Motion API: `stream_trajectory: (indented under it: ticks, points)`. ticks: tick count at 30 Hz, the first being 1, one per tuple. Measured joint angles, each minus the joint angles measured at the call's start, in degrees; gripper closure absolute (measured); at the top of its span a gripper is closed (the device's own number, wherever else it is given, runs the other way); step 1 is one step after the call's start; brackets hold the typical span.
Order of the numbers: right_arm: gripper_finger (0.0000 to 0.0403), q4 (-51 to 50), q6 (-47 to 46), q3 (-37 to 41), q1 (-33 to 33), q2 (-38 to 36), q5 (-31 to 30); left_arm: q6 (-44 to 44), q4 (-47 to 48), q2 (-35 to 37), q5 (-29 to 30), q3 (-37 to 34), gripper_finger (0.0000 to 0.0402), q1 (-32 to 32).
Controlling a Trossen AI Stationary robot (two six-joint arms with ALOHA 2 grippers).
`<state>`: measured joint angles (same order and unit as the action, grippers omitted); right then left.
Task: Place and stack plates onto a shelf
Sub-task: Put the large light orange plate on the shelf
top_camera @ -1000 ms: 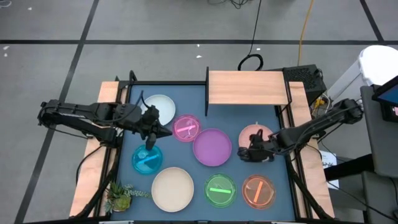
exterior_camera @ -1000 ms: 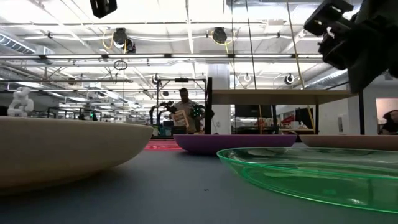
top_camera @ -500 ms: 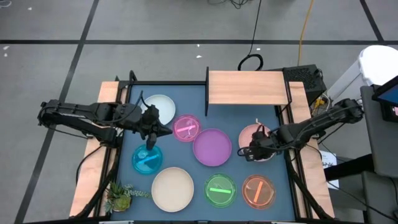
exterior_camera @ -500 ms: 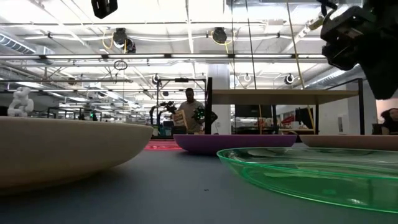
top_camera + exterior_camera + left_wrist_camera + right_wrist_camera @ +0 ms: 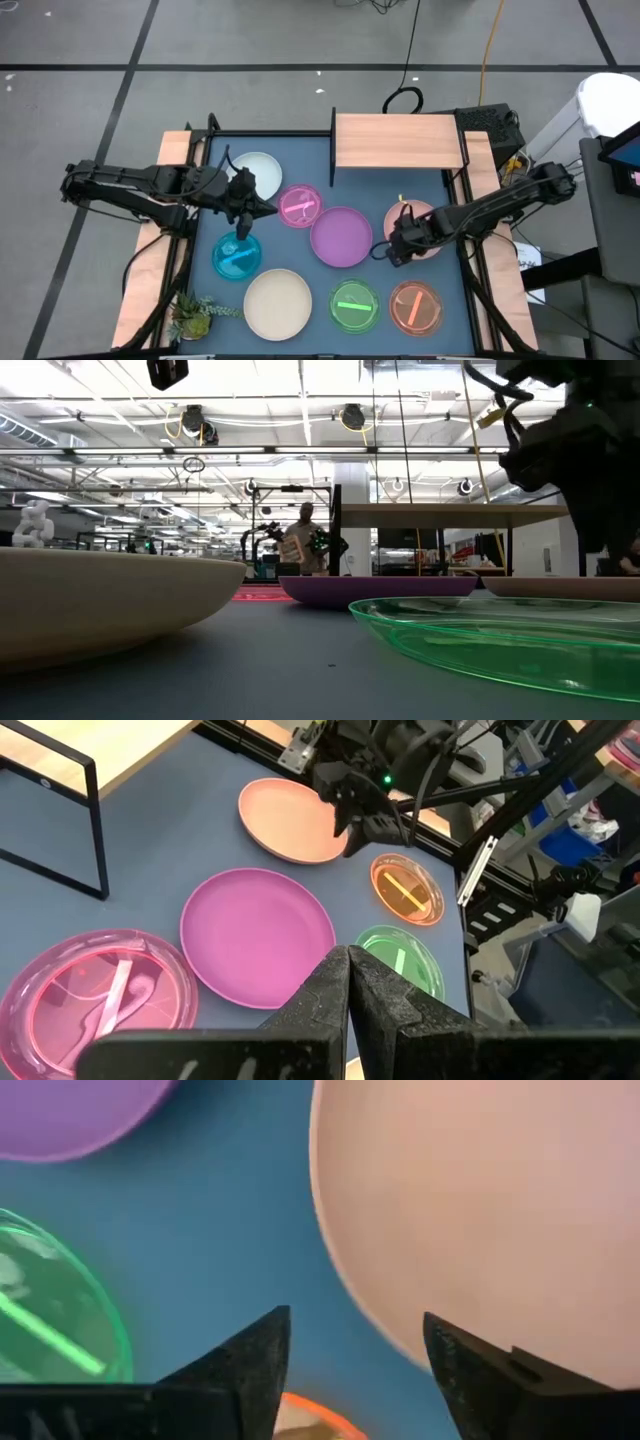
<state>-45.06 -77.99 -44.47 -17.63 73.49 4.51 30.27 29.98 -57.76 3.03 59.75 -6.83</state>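
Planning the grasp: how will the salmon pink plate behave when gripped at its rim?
The round salmon pink plastic plate looks thin and shallow, so probably light and stiff. Its smooth rim may slip. Lying flat on the blue table, it should slide, not roll.

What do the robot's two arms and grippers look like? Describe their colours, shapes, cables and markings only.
Both arms are dark, slender, jointed links with black cables looped along them. The left gripper ends in two matte black, wedge-shaped fingers. The right gripper has the same black tapered fingers; seen from the left wrist view, its dark blocky wrist carries a small green light, and in the low view a yellow tag hangs from its cabling.
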Motion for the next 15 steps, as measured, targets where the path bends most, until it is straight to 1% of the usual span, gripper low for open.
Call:
stream_trajectory:
  ticks: [3, 8, 15]
  points:
    - [0.0190, -0.4, 4.3, 0.0, 0.0, 2.2, -0.2, -0.8, 0.0, 0.0, 0.0, 0.0, 0.0387, 0.0]
    - [0.0210, 0.4, 10.2, 0.0, 0.0, 5.4, -0.1, -1.0, 0.0, 0.0, 0.0, 0.0, 0.0387, 0.0]
    - [0.0232, 2.0, 15.7, 0.0, 0.0, 9.9, 0.3, -1.1, 0.0, 0.0, 0.1, 0.0, 0.0387, 0.0]
